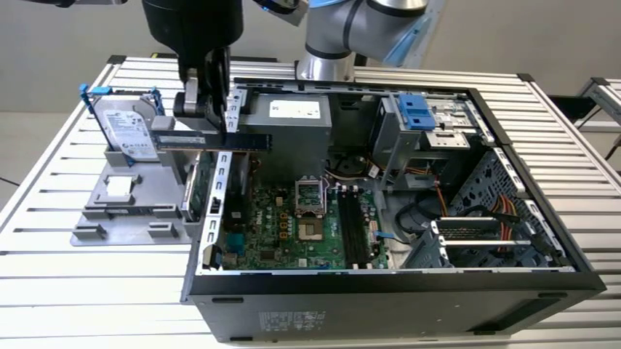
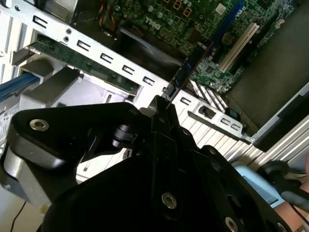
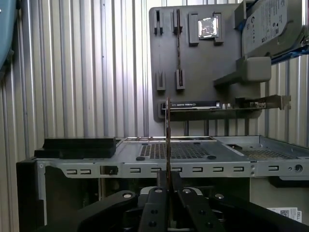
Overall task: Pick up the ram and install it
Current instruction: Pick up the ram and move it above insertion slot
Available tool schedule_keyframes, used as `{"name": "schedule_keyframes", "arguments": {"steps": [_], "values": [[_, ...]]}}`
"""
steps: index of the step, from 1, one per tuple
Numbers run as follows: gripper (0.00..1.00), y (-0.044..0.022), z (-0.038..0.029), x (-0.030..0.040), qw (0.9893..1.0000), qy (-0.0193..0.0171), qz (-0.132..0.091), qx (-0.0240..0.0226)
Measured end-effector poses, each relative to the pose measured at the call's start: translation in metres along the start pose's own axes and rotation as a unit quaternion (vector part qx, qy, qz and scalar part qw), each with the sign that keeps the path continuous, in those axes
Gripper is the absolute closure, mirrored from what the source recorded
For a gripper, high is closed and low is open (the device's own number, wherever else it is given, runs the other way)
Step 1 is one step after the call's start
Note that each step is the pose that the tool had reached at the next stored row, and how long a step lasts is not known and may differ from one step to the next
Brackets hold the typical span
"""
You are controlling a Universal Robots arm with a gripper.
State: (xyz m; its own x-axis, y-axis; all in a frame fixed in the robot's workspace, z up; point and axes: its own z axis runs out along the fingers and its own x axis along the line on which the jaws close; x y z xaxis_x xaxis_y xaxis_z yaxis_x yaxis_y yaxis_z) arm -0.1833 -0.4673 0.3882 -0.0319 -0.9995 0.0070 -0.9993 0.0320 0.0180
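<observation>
The ram [image 1: 228, 141] is a thin dark stick lying level in the air above the case's wall on the exterior view's left. My gripper [image 1: 199, 122] is shut on it near its middle, coming down from above. In the second wrist view the ram [image 2: 190, 65] juts out from the gripper [image 2: 163, 104] over the motherboard's edge. In the first wrist view the ram [image 3: 168, 140] stands edge-on out of the gripper [image 3: 168, 186]. The motherboard's long memory slots [image 1: 354, 225] lie lower, toward the exterior view's right of the ram.
The open computer case [image 1: 388, 283] lies on a slatted metal table [image 1: 58, 276]. A grey fixture [image 1: 126, 214] beside the case holds a silver hard drive [image 1: 131, 127] with a blue bracket and a green expansion card [image 3: 212, 105]. A drive cage [image 1: 427, 123] and cables fill the case's far side.
</observation>
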Motion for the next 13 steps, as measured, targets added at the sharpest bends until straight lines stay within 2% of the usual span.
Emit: {"name": "schedule_keyframes", "arguments": {"steps": [8,10,13], "values": [[1.00,-0.0170,-0.0003,-0.0005,1.0000,0.0000,0.000,0.0000],[1.00,-0.0282,-0.0005,-0.0009,1.0000,0.0000,0.000,0.0000],[1.00,-0.0346,-0.0006,-0.0011,1.0000,-0.0001,0.000,0.0000]]}}
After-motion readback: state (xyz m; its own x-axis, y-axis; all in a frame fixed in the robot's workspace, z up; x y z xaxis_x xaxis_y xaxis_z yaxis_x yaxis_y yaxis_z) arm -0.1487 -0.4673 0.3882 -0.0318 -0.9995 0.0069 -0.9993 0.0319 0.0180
